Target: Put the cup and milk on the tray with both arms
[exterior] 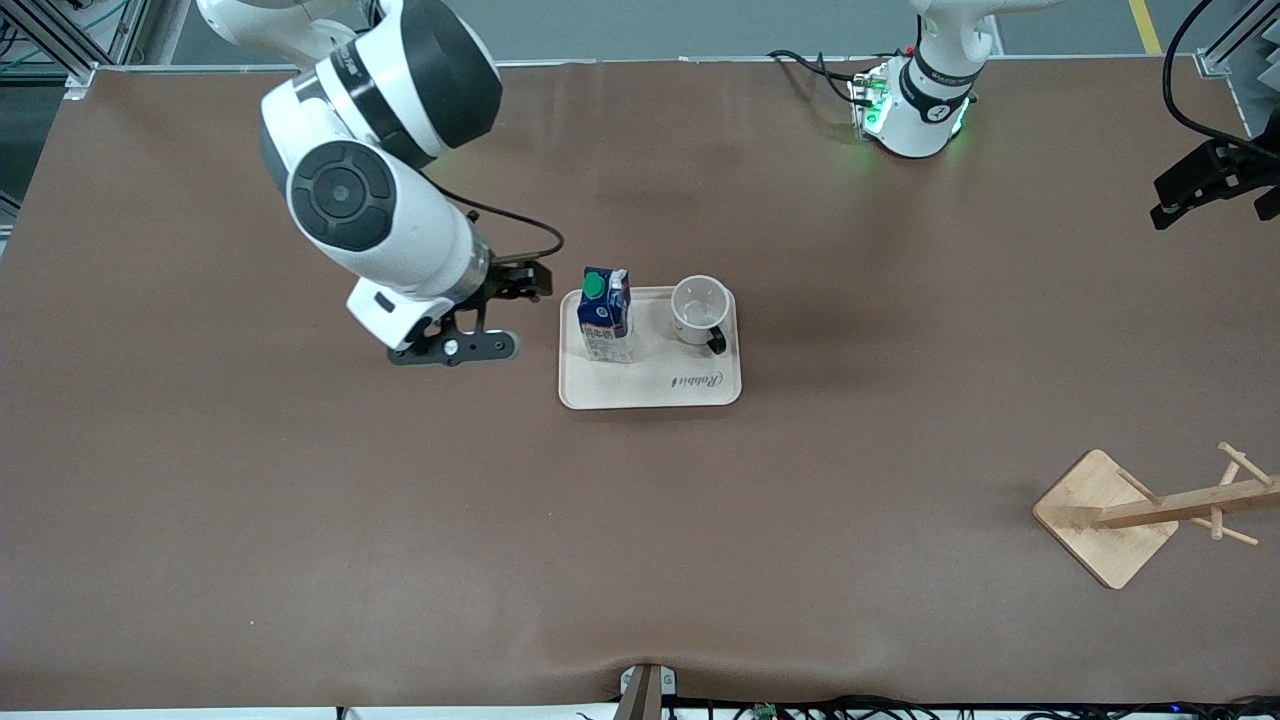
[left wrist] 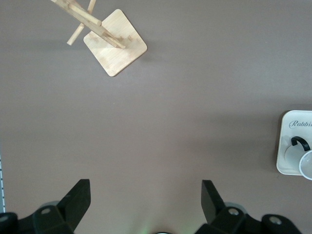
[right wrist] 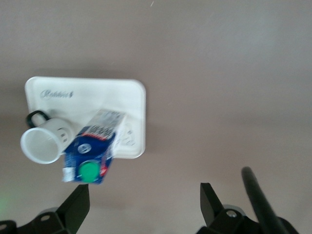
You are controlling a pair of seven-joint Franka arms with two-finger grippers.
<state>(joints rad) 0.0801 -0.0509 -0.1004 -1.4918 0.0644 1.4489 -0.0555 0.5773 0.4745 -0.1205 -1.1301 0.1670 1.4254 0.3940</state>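
The cream tray point(exterior: 650, 390) lies mid-table. The blue milk carton point(exterior: 605, 315) with a green cap stands upright on it, at the right arm's end. The white cup point(exterior: 698, 310) with a black handle stands upright on it beside the milk. My right gripper point(exterior: 522, 280) is open and empty, high above the table, to the milk's side of the tray. Its wrist view shows the open gripper point(right wrist: 144, 202), milk point(right wrist: 92, 148), cup point(right wrist: 41, 144) and tray point(right wrist: 97, 95). My left gripper point(exterior: 1175, 200) is up at the left arm's end of the table, open and empty point(left wrist: 146, 195).
A wooden rack point(exterior: 1105, 515) with pegs stands toward the left arm's end, nearer the front camera than the tray. It also shows in the left wrist view point(left wrist: 114, 41), with the tray's edge point(left wrist: 292, 122) and the cup point(left wrist: 307, 165).
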